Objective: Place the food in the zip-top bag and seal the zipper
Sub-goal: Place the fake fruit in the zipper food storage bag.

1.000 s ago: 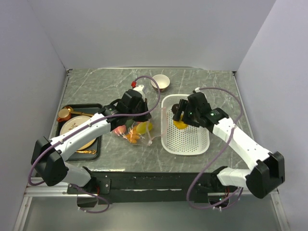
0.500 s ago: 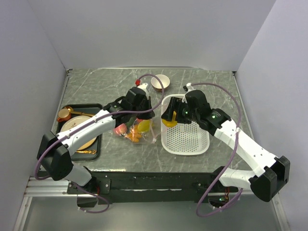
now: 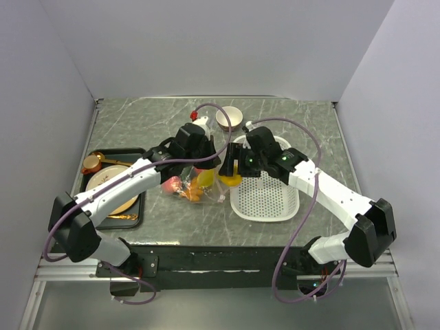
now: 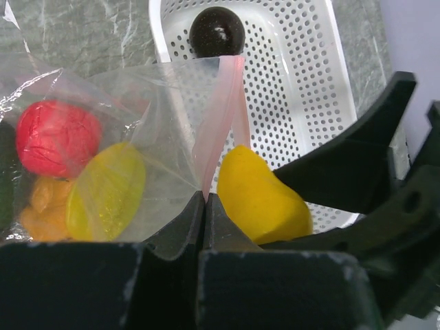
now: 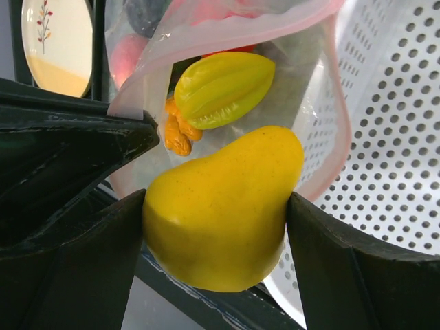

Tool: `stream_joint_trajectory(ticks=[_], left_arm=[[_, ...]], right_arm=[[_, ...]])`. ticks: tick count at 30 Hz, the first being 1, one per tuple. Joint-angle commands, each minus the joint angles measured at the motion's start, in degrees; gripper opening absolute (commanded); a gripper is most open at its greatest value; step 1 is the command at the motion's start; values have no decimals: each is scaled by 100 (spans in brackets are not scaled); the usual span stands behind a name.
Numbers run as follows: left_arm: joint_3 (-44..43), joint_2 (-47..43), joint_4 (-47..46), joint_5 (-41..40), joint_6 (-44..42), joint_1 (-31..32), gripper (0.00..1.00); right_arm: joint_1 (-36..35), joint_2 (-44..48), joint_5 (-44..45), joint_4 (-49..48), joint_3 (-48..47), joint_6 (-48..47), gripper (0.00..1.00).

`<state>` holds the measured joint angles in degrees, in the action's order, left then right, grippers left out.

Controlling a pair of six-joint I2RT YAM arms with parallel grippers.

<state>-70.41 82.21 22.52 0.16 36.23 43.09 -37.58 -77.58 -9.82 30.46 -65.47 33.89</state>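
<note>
At lower centre, a yellow toy pear [image 5: 223,206] is clamped in the right gripper [image 5: 214,234], carried within the last two seconds from the white perforated basket [image 5: 385,103] to the mouth of the zip-top bag [image 5: 302,89], so insertion is judged near. The pink zipper [image 4: 221,110] is pinched narrowly by the left gripper [image 4: 204,206]; beyond, at upper centre, a dark brown ball [image 4: 216,31] is left in the basket. No writing is seen.

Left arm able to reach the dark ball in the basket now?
Probably not: the left gripper is shut on the zipper, holding the bag open, and the right gripper with the yellow fruit crowds the way.
</note>
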Motion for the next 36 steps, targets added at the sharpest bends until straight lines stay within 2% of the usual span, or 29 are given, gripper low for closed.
stream_joint_trajectory(ticks=[1, 3, 4, 6, 7, 9, 10, 13, 14, 22, 28, 30, 36], left_arm=[[-52, -329, -152, -164, 95, -20, 1], [-25, -373, -161, -210, 121, -11, 1], [-8, -382, -152, -201, 130, -11, 1], [-25, -390, -134, -245, 148, -11, 1], [-25, -408, -108, -262, 148, -11, 1], [-25, -426, -108, -315, 157, -11, 1], [-25, -452, -99, -324, 157, -11, 1], [-17, -496, -99, -377, 139, -11, 1], [-8, -505, -82, -394, 130, -11, 1], [-8, -610, 6, -491, 218, -11, 1], [115, -812, -143, -851, 464, -11, 1], [98, -839, -161, -991, 473, -11, 1], [98, -1058, -187, -1264, 526, -20, 1]], right_arm=[[-74, -90, -81, -444, -132, -102, 29], [-74, -178, 6, -418, -246, -119, 33], [-74, -257, 59, -348, -299, -119, 43], [-74, -327, 156, -304, -404, -128, 45], [-74, -319, 235, -304, -431, -102, 55], [-82, -293, 419, -321, -475, -67, 63], [-83, -249, 481, -339, -493, -41, 74], [-74, -152, 849, -313, -537, 30, 96], [-65, -126, 964, -304, -545, 39, 100], [-30, 102, 1588, -146, -677, 12, 100], [146, 744, 2598, -137, -168, 223, 100], [409, 814, 2757, 21, -1, 398, 100], [1287, 508, 2109, 180, 491, 400, 100]])
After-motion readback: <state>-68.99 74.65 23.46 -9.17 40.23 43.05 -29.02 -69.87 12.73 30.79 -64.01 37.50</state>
